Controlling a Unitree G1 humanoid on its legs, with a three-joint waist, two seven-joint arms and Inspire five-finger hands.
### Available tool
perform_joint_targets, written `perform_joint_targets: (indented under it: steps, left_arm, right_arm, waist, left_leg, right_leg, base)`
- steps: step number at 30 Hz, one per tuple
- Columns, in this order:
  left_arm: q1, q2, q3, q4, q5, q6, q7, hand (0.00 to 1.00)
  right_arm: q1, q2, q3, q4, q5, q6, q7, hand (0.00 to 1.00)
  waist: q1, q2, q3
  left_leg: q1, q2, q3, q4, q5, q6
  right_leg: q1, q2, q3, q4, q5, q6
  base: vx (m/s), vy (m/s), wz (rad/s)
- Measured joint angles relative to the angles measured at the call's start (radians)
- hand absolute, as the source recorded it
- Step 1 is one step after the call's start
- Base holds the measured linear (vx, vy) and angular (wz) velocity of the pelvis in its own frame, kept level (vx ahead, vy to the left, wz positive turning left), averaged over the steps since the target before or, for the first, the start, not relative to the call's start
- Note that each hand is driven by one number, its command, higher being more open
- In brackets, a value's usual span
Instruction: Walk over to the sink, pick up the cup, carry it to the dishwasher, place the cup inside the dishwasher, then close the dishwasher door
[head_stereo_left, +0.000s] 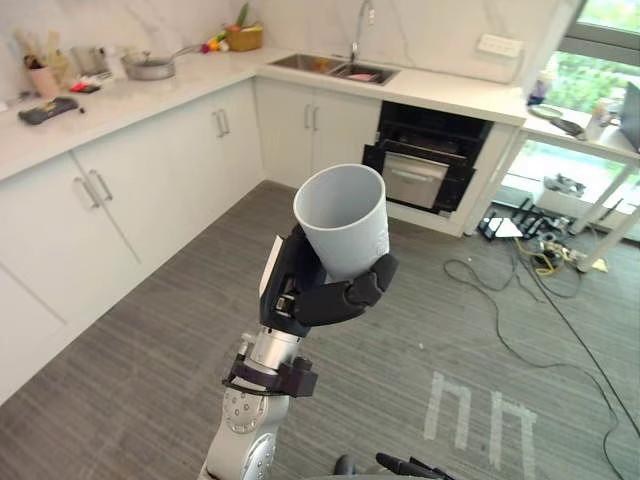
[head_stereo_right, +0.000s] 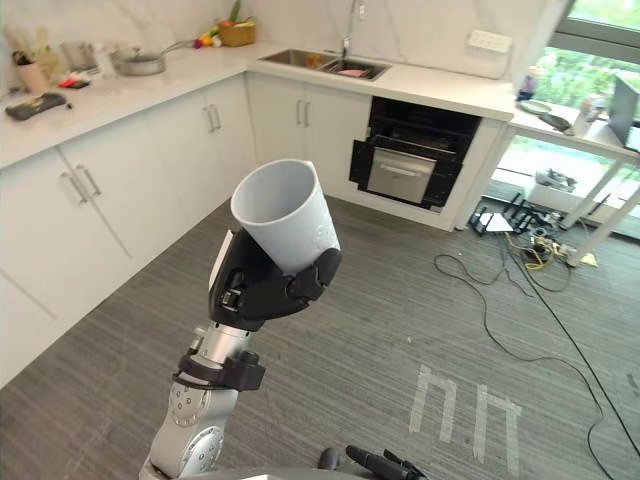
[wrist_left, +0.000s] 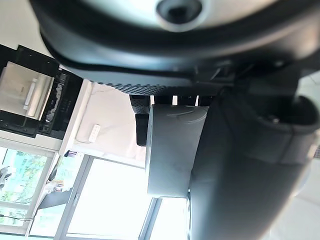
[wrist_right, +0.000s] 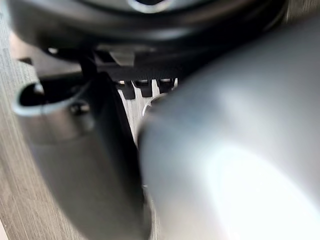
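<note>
White counter (head_stereo_left: 150, 100) wraps round the kitchen corner, with the sink (head_stereo_left: 330, 68) set in the far run and a pan (head_stereo_left: 150, 66) off to the left. Under the counter sits the dark dishwasher (head_stereo_left: 425, 160), its door hanging open above the grey striped floor (head_stereo_left: 150, 350). The left hand (head_stereo_left: 310, 290) is up in mid-air, fingers (head_stereo_left: 355, 292) curled tight round the lower half of the grey cup (head_stereo_left: 345, 220), mouth tilted upward. The right hand (wrist_right: 95, 165) is a dark blur at its own camera.
</note>
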Motion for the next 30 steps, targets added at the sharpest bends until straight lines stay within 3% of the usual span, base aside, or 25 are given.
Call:
perform_joint_targets:
  steps: [1,2,3,4,5,7,9,10,11,13,14,15,16,17,19,20,21,22,24,25,27,28,29,30]
  left_arm:
    - [0.013,-0.001,0.011,0.012,-0.022,-0.002,-0.003,0.00]
    - [0.047,-0.002,0.026,0.033,-0.062,0.007,-0.003,0.00]
    - [0.079,-0.002,0.040,0.034,-0.073,0.015,-0.003,0.00]
    - [0.102,-0.002,0.048,0.034,-0.082,0.018,-0.003,0.00]
    - [0.117,-0.001,0.060,0.037,-0.089,0.023,-0.003,0.00]
    - [0.119,-0.001,0.070,0.055,-0.090,0.026,-0.007,0.00]
    - [0.119,-0.003,0.071,0.057,-0.091,0.028,-0.009,0.00]
    - [0.118,-0.006,0.072,0.056,-0.091,0.028,-0.012,0.00]
    - [0.118,-0.007,0.072,0.056,-0.091,0.028,-0.013,0.00]
    - [0.119,-0.010,0.079,0.052,-0.089,0.030,-0.016,0.00]
    - [0.116,-0.010,0.080,0.052,-0.089,0.030,-0.017,0.00]
    - [0.108,-0.007,0.080,0.053,-0.087,0.033,-0.018,0.00]
    - [0.090,-0.004,0.086,0.057,-0.086,0.038,-0.017,0.00]
    - [0.087,-0.004,0.092,0.057,-0.087,0.038,-0.018,0.00]
    - [0.091,-0.003,0.108,0.058,-0.087,0.038,-0.018,0.00]
    - [0.087,-0.003,0.109,0.057,-0.090,0.035,-0.020,0.00]
    - [0.076,0.000,0.106,0.058,-0.090,0.036,-0.029,0.00]
    - [0.072,-0.001,0.102,0.057,-0.089,0.036,-0.032,0.00]
    - [0.068,0.019,0.064,0.052,-0.084,0.036,-0.036,0.00]
    - [0.068,0.028,0.053,0.051,-0.075,0.036,-0.029,0.00]
    - [0.061,0.043,0.009,0.051,-0.026,0.036,0.011,0.00]
    - [0.038,0.044,-0.016,0.052,-0.017,0.036,0.028,0.00]
    - [0.017,0.045,-0.026,0.054,-0.014,0.036,0.029,0.00]
    - [-0.034,0.051,-0.036,0.066,-0.014,0.038,0.024,0.00]
  right_arm:
    - [-0.013,-0.003,0.011,0.012,0.000,0.000,0.000,1.00]
    - [-0.021,-0.014,0.022,0.019,0.001,0.000,-0.001,1.00]
    - [-0.022,-0.028,0.037,0.017,0.003,0.002,0.000,1.00]
    - [-0.022,-0.036,0.038,0.016,0.003,0.009,0.001,1.00]
    - [-0.023,-0.038,0.035,0.016,0.004,0.014,0.001,1.00]
    - [-0.030,-0.039,0.032,0.035,0.003,0.023,0.001,1.00]
    - [-0.038,-0.043,0.027,0.063,0.000,0.029,0.002,1.00]
    - [-0.043,-0.047,0.027,0.090,-0.001,0.029,0.002,1.00]
    - [-0.044,-0.048,0.028,0.095,-0.001,0.029,0.002,1.00]
    - [-0.053,-0.059,0.036,0.123,0.001,0.029,0.002,1.00]
    - [-0.061,-0.059,0.037,0.132,0.001,0.029,0.001,1.00]
    - [-0.086,-0.052,0.036,0.157,0.001,0.024,0.001,1.00]
    - [-0.109,-0.048,0.035,0.169,0.002,0.017,-0.001,1.00]
    - [-0.122,-0.047,0.035,0.179,0.002,0.014,-0.001,1.00]
    - [-0.132,-0.046,0.029,0.180,0.022,-0.019,0.005,1.00]
    - [-0.129,-0.038,0.008,0.158,0.037,-0.038,0.012,1.00]
    - [-0.126,-0.013,-0.017,0.143,0.034,-0.060,0.010,1.00]
    - [-0.126,-0.005,-0.025,0.132,0.028,-0.072,0.008,1.00]
    - [-0.116,0.007,-0.065,0.104,0.029,-0.095,0.025,1.00]
    - [-0.116,0.012,-0.075,0.103,0.024,-0.101,0.033,1.00]
    - [-0.101,0.027,-0.079,0.050,0.021,-0.126,0.053,1.00]
    - [-0.085,0.037,-0.081,0.006,0.021,-0.133,0.063,1.00]
    - [-0.084,0.043,-0.085,-0.015,0.021,-0.138,0.071,1.00]
    - [-0.081,0.054,-0.097,-0.053,0.020,-0.140,0.084,1.00]
  waist:
    - [0.008,-0.007,0.017]
    - [0.015,0.004,0.042]
    - [0.024,0.018,0.047]
    - [0.031,0.033,0.050]
    - [0.037,0.037,0.054]
    - [0.032,0.027,0.063]
    - [0.024,0.026,0.067]
    - [0.029,0.020,0.071]
    - [0.033,0.019,0.072]
    - [0.049,0.024,0.072]
    - [0.048,0.025,0.074]
    - [0.046,0.017,0.082]
    - [0.042,-0.005,0.100]
    - [0.045,-0.012,0.107]
    - [0.052,-0.007,0.106]
    - [0.051,0.009,0.093]
    - [0.048,0.001,0.082]
    - [0.046,-0.003,0.078]
    - [0.037,-0.036,0.073]
    - [0.035,-0.033,0.072]
    - [-0.003,-0.010,0.060]
    - [-0.026,0.004,0.057]
    - [-0.035,0.012,0.065]
    - [-0.055,0.018,0.084]
  left_leg:
    - [-0.034,0.011,0.028,0.105,-0.018,0.019]
    - [-0.123,0.078,0.067,0.345,-0.025,0.055]
    - [-0.197,0.135,0.091,0.510,0.007,0.105]
    - [-0.262,0.173,0.100,0.621,0.012,0.112]
    - [-0.313,0.185,0.124,0.656,-0.008,0.095]
    - [-0.329,0.149,0.190,0.496,-0.048,0.065]
    - [-0.341,0.096,0.208,0.281,-0.030,0.033]
    - [-0.359,0.066,0.200,0.111,0.064,0.012]
    - [-0.360,0.064,0.198,0.088,0.093,0.008]
    - [-0.375,0.059,0.144,-0.015,0.271,-0.037]
    - [-0.379,0.054,0.124,-0.020,0.320,-0.026]
    - [-0.369,0.029,0.113,-0.003,0.333,0.048]
    - [-0.366,0.013,0.123,0.045,0.292,0.066]
    - [-0.369,0.012,0.131,0.089,0.266,0.074]
    - [-0.363,0.015,0.132,0.219,0.165,0.076]
    - [-0.351,0.014,0.129,0.268,0.062,0.073]
    - [-0.345,-0.006,0.152,0.308,-0.007,0.089]
    - [-0.336,-0.022,0.164,0.315,-0.027,0.099]
    - [-0.228,-0.114,0.201,0.255,-0.062,0.114]
    - [-0.196,-0.125,0.206,0.226,-0.062,0.115]
    - [-0.093,-0.135,0.202,0.088,-0.044,0.094]
    - [-0.047,-0.134,0.191,0.012,-0.001,0.077]
    - [-0.022,-0.133,0.182,-0.016,0.008,0.082]
    - [0.020,-0.120,0.164,-0.047,0.016,0.081]
  right_leg:
    - [0.019,-0.006,0.007,-0.007,-0.032,0.001]
    - [0.050,0.015,0.002,-0.019,-0.046,-0.010]
    - [0.065,0.033,-0.002,-0.031,-0.050,-0.015]
    - [0.075,0.048,-0.004,-0.043,-0.051,-0.019]
    - [0.092,0.048,-0.008,-0.061,-0.049,-0.027]
    - [0.142,0.026,-0.015,-0.108,-0.042,-0.038]
    - [0.204,-0.001,-0.036,-0.162,-0.039,-0.023]
    - [0.257,-0.023,-0.051,-0.199,-0.034,0.011]
    - [0.265,-0.027,-0.051,-0.205,-0.033,0.020]
    - [0.329,-0.039,-0.048,-0.246,-0.018,0.050]
    - [0.334,-0.043,-0.042,-0.244,-0.019,0.052]
    - [0.349,-0.062,-0.017,-0.241,-0.023,0.067]
    - [0.360,-0.089,0.019,-0.233,-0.019,0.085]
    - [0.364,-0.101,0.038,-0.222,-0.020,0.089]
    - [0.385,-0.137,0.075,-0.176,-0.028,0.106]
    - [0.385,-0.157,0.077,-0.120,-0.050,0.140]
    - [0.356,-0.203,0.081,-0.009,-0.086,0.156]
    - [0.319,-0.235,0.088,0.091,-0.096,0.147]
    - [0.172,-0.349,0.098,0.525,0.018,0.038]
    - [0.143,-0.331,0.116,0.582,0.012,0.039]
    - [0.040,-0.210,0.108,0.602,-0.054,0.032]
    - [-0.025,-0.146,0.082,0.541,-0.094,0.026]
    - [-0.053,-0.116,0.077,0.491,-0.106,0.025]
    - [-0.101,-0.042,0.098,0.325,-0.101,0.032]
  base:
    - [0.04,-0.058,0.32]
    - [-0.01,-0.080,0.09]
    - [0.05,-0.089,0.03]
    - [0.16,-0.038,-0.03]
    - [0.25,0.007,0.02]
    - [0.26,0.061,0.17]
    - [0.31,0.124,0.37]
    - [0.30,0.135,0.35]
    - [0.32,0.161,0.14]
    - [0.32,0.198,0.01]
    - [0.37,0.276,0.08]
    - [0.37,0.304,0.07]
    - [0.42,0.363,-0.02]
    - [0.33,0.294,-0.31]
    - [0.30,0.290,-0.53]
    - [0.30,0.345,-0.44]
    - [0.18,0.233,-0.35]
    - [0.22,0.239,-0.19]
    - [0.30,0.211,-0.24]
    - [0.29,0.150,-0.35]
    - [0.32,0.160,-0.18]
    - [0.33,0.147,-0.01]
    - [0.34,0.108,0.15]
    - [0.35,0.056,0.42]
